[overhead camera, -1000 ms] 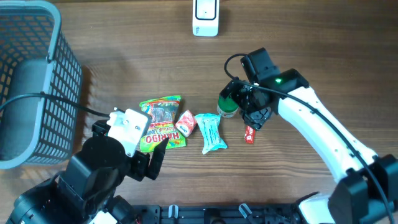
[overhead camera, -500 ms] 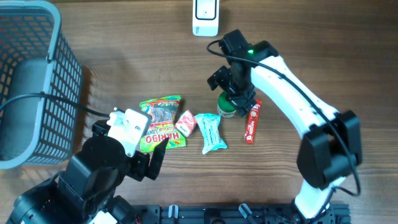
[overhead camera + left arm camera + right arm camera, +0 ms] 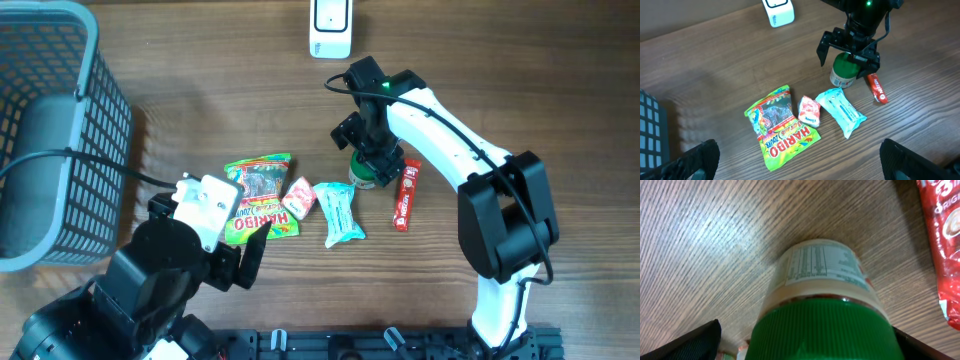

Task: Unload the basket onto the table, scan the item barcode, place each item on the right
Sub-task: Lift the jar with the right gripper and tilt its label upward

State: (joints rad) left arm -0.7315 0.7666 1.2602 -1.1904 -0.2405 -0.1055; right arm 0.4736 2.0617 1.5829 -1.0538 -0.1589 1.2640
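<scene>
Left hand [image 3: 240, 262]: nearest to us, high over the surface [image 3: 200, 100], its jaws wide apart and holding nothing.
Haribo bag [image 3: 258, 195]: lies flat just beyond the left hand, green, print side up.
Small packets: a red-and-white packet [image 3: 299, 198] touches the bag's right edge. A pale blue packet [image 3: 339, 212] lies just beside that one.
Jar [image 3: 365, 178]: the task's item, green-lidded, stands upright on the surface just behind the blue packet.
Right hand [image 3: 368, 152]: spread open above the jar, one finger on each side of the lid, not closed on it.
In the way: from overhead, the right hand and wrist cover most of the jar.
Red bar [image 3: 406, 193]: lies right of the jar, close to it but apart.
Scanner [image 3: 330, 25]: white, at the far edge, well apart from the jar.
Basket [image 3: 60, 130]: grey mesh, far left.
Change: a second ago the right arm reached in from the right and hid the bar's upper end. Now we see the whole bar; the jar and the packets lie as they did.
Views: the right wrist camera shows us the jar's label [image 3: 822, 265] with fine print, and the left wrist camera shows its pale body [image 3: 841, 77].
</scene>
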